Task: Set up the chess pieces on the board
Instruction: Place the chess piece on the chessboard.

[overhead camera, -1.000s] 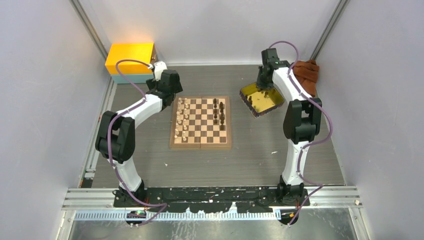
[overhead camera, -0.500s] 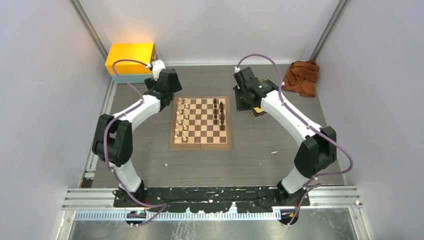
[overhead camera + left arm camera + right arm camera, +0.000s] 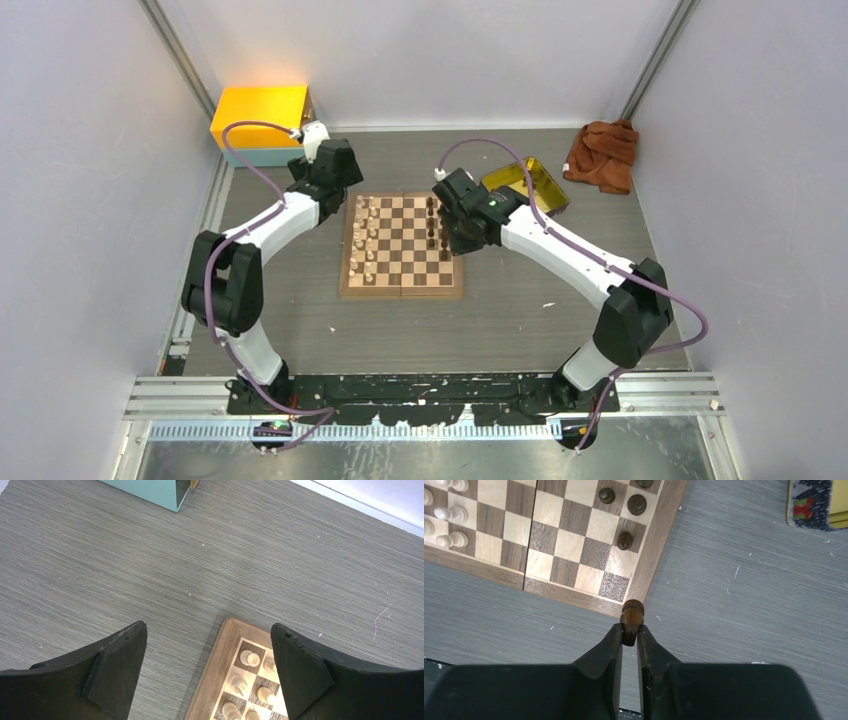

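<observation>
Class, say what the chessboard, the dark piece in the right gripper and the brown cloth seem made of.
Board: wood, probably veneered, satin; grain shows in checks and border. Dark piece in the right gripper: turned wood, stained brown, faint sheen. Cloth: soft fabric, rumpled folds.

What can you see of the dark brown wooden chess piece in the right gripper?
This small dark brown turned-wood chess piece has a rounded base. Its upper part is clamped in the right gripper, base sticking out. From the wrist view it lines up with the corner rim of the checked wooden chessboard; only the gripper visibly touches it.
</observation>
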Controlling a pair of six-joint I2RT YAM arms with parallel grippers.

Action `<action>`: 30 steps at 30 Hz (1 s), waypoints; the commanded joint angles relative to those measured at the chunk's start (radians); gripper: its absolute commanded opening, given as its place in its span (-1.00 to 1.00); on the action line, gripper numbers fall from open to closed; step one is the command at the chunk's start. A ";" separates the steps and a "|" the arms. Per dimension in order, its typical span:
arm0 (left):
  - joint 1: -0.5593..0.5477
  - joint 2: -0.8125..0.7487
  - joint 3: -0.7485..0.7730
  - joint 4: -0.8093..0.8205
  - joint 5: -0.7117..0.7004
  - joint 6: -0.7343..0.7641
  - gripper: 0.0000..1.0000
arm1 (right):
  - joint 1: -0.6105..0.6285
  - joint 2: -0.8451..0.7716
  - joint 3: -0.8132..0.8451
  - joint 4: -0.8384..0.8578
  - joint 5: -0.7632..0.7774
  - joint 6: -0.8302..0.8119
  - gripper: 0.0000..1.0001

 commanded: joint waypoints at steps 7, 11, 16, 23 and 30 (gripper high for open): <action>-0.004 -0.077 -0.022 0.031 -0.021 0.003 0.88 | 0.061 0.080 0.018 0.005 0.015 0.042 -0.99; -0.004 -0.078 -0.022 0.031 -0.022 0.004 0.88 | 0.070 0.106 0.021 0.016 0.016 0.038 -0.99; -0.004 -0.078 -0.025 0.031 -0.026 0.007 0.88 | 0.073 0.126 0.006 0.051 0.012 0.032 -0.98; -0.004 -0.076 -0.027 0.032 -0.030 0.013 0.88 | 0.074 0.148 -0.046 0.123 0.009 0.023 -0.99; -0.004 -0.070 -0.023 0.033 -0.031 0.017 0.88 | 0.073 0.150 -0.105 0.210 0.021 0.010 -0.98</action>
